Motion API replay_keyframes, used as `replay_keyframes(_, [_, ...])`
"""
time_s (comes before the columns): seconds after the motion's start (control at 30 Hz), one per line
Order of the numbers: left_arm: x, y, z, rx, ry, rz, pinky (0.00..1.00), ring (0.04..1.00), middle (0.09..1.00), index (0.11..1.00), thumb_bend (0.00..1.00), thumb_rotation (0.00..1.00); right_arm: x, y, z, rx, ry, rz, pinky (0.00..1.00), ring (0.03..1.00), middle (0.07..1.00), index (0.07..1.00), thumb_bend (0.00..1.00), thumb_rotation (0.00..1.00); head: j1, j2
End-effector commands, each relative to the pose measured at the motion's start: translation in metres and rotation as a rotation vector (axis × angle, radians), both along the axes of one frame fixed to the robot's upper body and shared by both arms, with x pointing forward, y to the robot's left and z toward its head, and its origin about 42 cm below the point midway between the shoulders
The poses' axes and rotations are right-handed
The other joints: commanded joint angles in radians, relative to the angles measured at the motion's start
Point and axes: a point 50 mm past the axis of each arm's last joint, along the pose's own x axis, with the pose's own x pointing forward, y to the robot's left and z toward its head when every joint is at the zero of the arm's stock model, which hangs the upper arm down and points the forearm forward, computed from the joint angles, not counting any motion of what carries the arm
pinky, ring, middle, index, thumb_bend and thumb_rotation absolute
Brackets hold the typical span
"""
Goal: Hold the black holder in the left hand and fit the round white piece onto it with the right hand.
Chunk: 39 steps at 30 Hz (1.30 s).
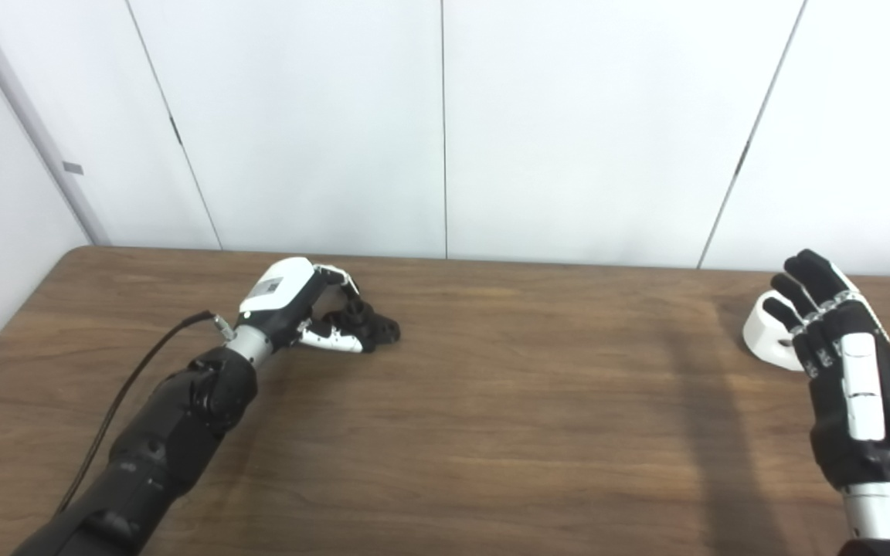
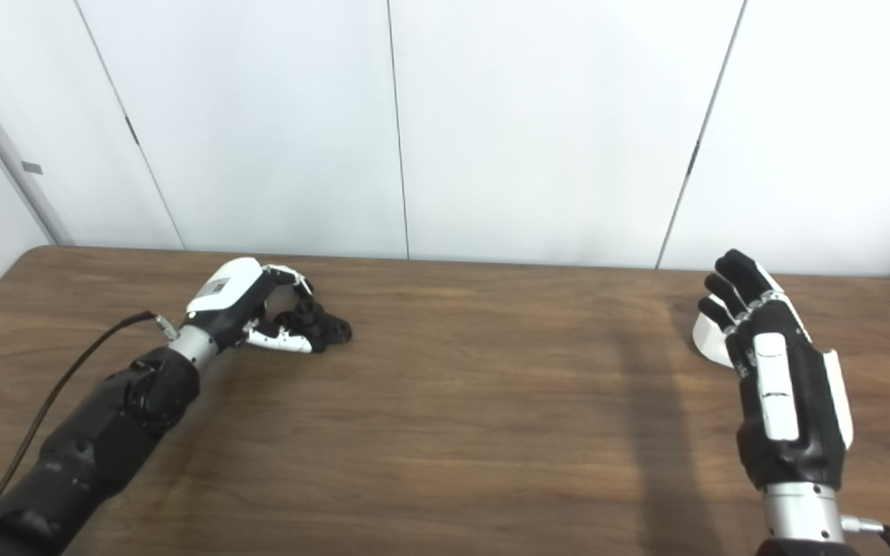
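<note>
The black holder [image 1: 377,327] lies on the wooden table [image 1: 491,401] at the left. My left hand [image 1: 294,301] is curled over it, fingers and thumb closed around its near end, and its middle and right end show. The round white piece [image 1: 763,333] sits on the table at the far right, partly hidden behind my right hand. My right hand [image 1: 854,386] hovers just in front of it, open with fingers stretched upward and its palm and thumb side toward the camera. The fingertips do not touch the white piece.
White wall panels [image 1: 445,123] rise directly behind the table's far edge. A black cable [image 1: 136,371] runs along my left forearm. A wide stretch of bare wood lies between the two hands.
</note>
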Motion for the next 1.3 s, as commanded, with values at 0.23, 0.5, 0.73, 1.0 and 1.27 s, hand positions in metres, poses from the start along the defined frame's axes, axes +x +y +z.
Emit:
replay_keyframes(0.23, [-0.017,-0.037,0.008,-0.064,-0.031,-0.089,0.9,0.816,0.711,0.484,0.52,0.05,0.009,0.007,0.028,-0.06,-0.104,0.017,0.84,0.865,0.872,0.838,0.42,0.84,0.001,0.004])
replay_keyframes(0.5, [-0.033,-0.06,0.007,-0.112,-0.031,-0.115,0.91,0.815,0.706,0.484,0.52,0.05,0.014,0.011,0.033,-0.063,-0.123,0.018,0.81,0.851,0.861,0.825,0.45,0.82,-0.017,0.015])
replay_keyframes(0.73, [-0.051,-0.079,0.005,-0.164,-0.02,-0.159,0.93,0.819,0.709,0.483,0.52,0.05,0.015,0.014,0.035,-0.063,-0.136,0.036,0.82,0.852,0.861,0.82,0.43,0.81,-0.037,0.026])
replay_keyframes(1.0, [-0.062,-0.101,0.003,-0.204,-0.009,-0.198,0.95,0.832,0.703,0.483,0.52,0.05,0.015,0.017,0.036,-0.058,-0.142,0.048,0.82,0.852,0.859,0.821,0.42,0.8,-0.051,0.032])
replay_keyframes(1.27, [-0.067,-0.123,0.006,-0.216,-0.005,-0.225,0.95,0.832,0.712,0.483,0.52,0.06,0.015,0.023,0.035,-0.076,-0.149,0.049,0.8,0.851,0.861,0.824,0.44,0.79,-0.107,0.041])
